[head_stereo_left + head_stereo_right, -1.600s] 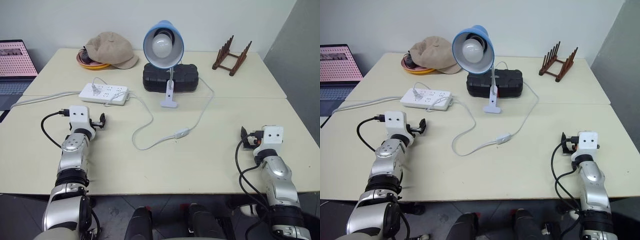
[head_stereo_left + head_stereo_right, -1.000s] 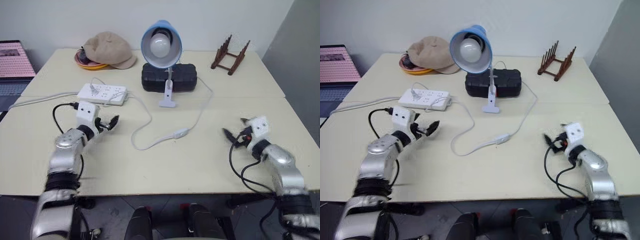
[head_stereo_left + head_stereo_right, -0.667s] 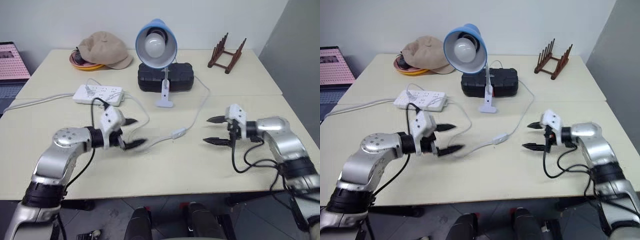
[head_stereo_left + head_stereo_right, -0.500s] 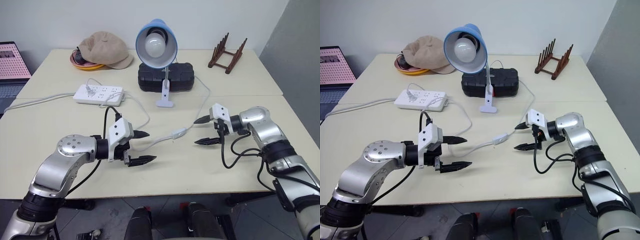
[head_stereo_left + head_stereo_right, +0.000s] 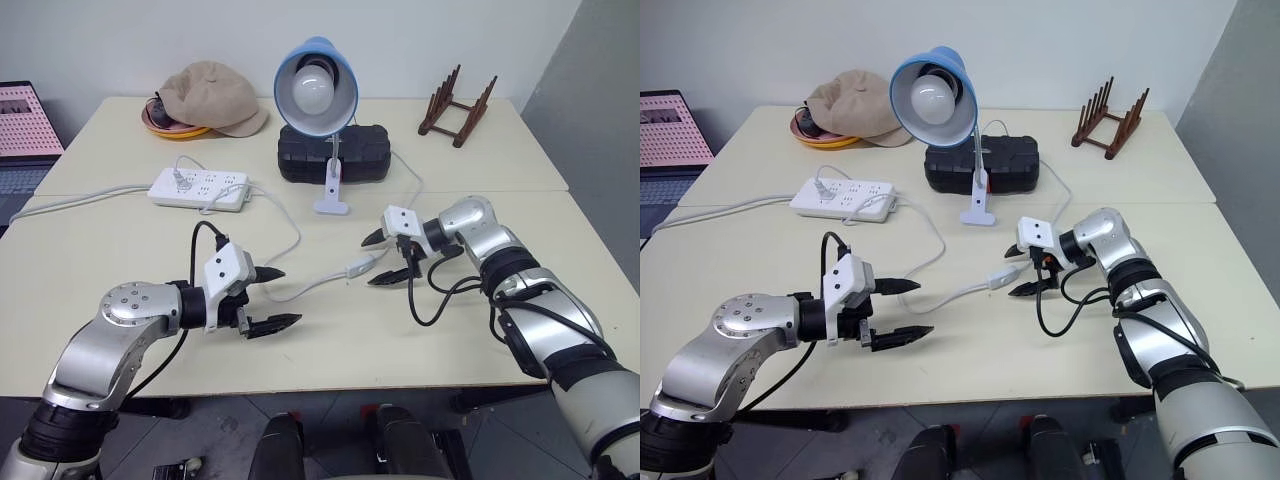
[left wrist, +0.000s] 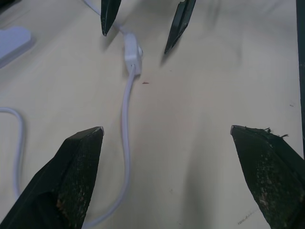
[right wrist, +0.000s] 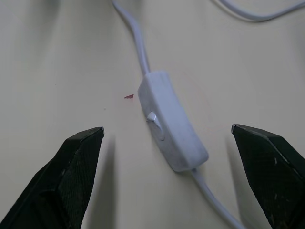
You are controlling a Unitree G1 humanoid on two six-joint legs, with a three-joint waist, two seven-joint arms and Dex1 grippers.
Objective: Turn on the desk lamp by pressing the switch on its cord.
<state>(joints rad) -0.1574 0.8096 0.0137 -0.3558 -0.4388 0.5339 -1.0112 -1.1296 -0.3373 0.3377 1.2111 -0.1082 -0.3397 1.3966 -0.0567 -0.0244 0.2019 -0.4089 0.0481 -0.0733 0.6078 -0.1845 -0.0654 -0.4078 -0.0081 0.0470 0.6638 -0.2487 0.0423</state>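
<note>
Switch: white oblong, small rocker, inline on thin cord.

Mid-frame, the switch lies on the worktop, the right gripper just beside it, jaws apart. Lower left, the left gripper gapes too.

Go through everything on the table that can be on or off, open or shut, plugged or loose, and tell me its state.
Light-blue-shaded desk lamp: unlit, upright.
Small white inline switch: lying on the table, untouched.
Thin white cord: slack, looping.
White power strip: one plug in.
Left tool: open, empty.
Right tool: open, straddling the switch.
Laptop: open, screen lit.
</note>
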